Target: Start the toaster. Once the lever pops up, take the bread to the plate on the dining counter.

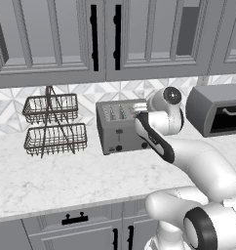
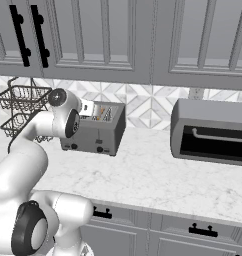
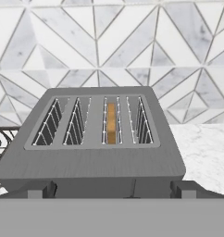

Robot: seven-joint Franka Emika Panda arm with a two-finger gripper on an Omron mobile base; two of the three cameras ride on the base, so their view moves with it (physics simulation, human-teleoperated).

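1. The toaster (image 1: 119, 126) stands at the back of the counter (image 1: 66, 176), against the tiled wall, between a wire basket rack (image 1: 54, 124) and a toaster oven (image 1: 218, 110).
2. The hand view looks down into the toaster's (image 3: 93, 134) four slots; the bread (image 3: 111, 122) sits upright in the third slot from the left, sunk below the rim.
3. In the right base view the bread (image 2: 99, 114) is just an orange glint in the toaster (image 2: 95, 130), too small to make out.
4. In the left base view the arm covers the toaster's right end, hiding one lever.
5. The fingers (image 3: 112, 190) are spread fully and hold nothing; their tips barely show at the bottom of the hand view, just in front of the toaster.
6. The toaster oven (image 2: 212, 131) is cut off by the right edge in both base views.
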